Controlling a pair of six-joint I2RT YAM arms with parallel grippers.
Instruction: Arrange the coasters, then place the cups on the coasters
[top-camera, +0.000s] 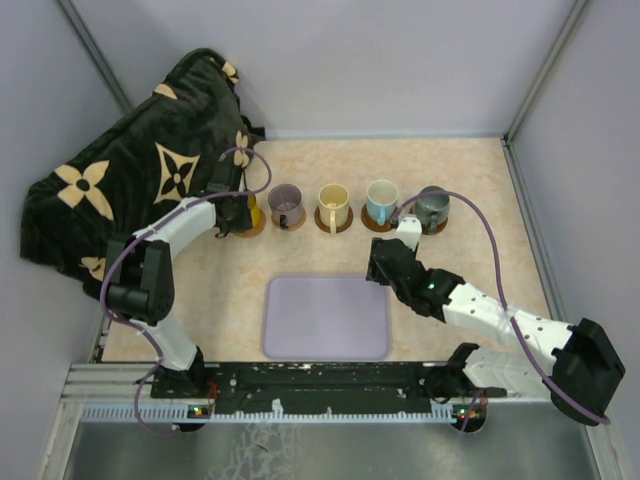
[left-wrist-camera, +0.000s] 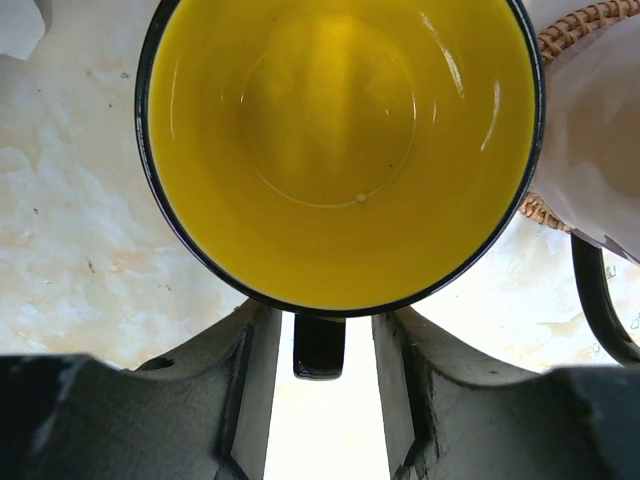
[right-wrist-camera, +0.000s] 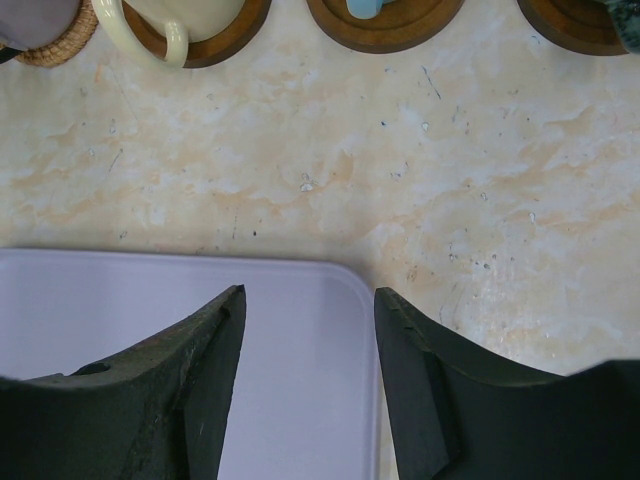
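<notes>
Five cups stand in a row at the back, each on a coaster: yellow-orange cup, purple cup, cream cup, light blue cup, grey-green cup. My left gripper is over the yellow-orange cup. Its fingers stand open on either side of the cup's black handle, with a gap at each side. My right gripper hangs open and empty over the far right corner of the lavender tray. Dark brown coasters line the top of the right wrist view.
The lavender tray lies at the table's near middle. A black blanket with tan flowers is heaped at the back left, close to my left arm. Grey walls close in the sides and back. A woven coaster edge shows beside the yellow-orange cup.
</notes>
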